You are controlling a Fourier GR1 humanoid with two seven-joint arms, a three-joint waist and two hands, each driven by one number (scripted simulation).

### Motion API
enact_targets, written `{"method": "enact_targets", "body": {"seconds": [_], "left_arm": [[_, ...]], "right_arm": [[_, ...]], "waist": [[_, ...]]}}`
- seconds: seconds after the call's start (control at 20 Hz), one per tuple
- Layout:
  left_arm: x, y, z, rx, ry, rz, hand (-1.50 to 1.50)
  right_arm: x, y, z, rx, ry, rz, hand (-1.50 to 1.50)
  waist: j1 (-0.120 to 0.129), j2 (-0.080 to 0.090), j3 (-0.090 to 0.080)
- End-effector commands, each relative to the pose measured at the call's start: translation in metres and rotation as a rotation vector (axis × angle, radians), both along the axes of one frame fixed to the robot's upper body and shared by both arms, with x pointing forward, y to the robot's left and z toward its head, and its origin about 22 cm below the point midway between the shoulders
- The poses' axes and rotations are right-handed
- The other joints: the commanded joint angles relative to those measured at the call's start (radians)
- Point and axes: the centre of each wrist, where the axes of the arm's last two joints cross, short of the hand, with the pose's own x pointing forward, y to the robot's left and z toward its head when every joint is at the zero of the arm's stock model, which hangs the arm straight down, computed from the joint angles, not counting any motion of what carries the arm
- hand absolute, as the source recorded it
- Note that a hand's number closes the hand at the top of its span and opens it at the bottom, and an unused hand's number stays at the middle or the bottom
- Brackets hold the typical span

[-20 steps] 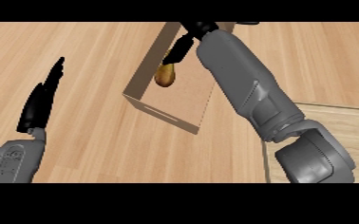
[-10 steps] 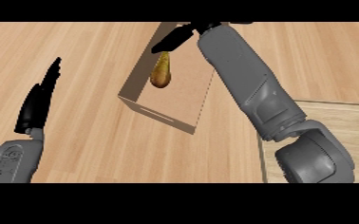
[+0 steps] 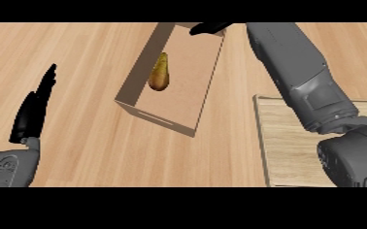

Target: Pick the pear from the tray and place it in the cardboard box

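The yellow-brown pear (image 3: 159,73) lies inside the open cardboard box (image 3: 201,107), against its left wall, with nothing touching it. My right hand (image 3: 208,27) shows only as black fingers at the box's far rim, spread out and holding nothing; its grey forearm crosses the view's right side. The light wooden tray (image 3: 287,140) lies at the lower right, partly under that arm. My left hand (image 3: 36,107) rests open at the left edge with straight fingers pointing up.
The wooden counter (image 3: 79,53) stretches all round the box. The tray's left edge lies a short way right of the box's near corner.
The right hand let go of the pear, which now lies in the box, and the hand drew back toward the box's far rim. The left hand stayed put.
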Motion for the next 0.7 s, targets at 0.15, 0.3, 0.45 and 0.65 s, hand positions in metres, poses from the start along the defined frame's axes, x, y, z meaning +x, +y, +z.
{"method": "enact_targets", "body": {"seconds": [0.15, 0.3, 0.45, 0.65], "left_arm": [[0.001, 0.001, 0.013, -0.009, -0.002, 0.002, 0.00], [-0.006, -0.001, -0.005, -0.002, 0.001, 0.003, 0.00], [0.005, -0.001, 0.013, -0.017, -0.006, 0.010, 0.00], [0.004, 0.001, 0.009, -0.005, -0.014, -0.013, 0.00]], "right_arm": [[0.003, -0.087, 0.005, 0.004, 0.013, -0.073, -1.50], [-0.005, -0.142, -0.001, -0.020, 0.021, -0.078, -1.50], [-0.007, -0.154, -0.002, -0.038, 0.009, -0.072, -1.50], [-0.017, -0.196, 0.008, -0.096, 0.007, -0.036, -1.50]], "waist": [[-0.005, -0.001, 0.002], [-0.015, 0.002, 0.002], [-0.003, 0.006, 0.003], [0.006, 0.017, 0.003]]}}
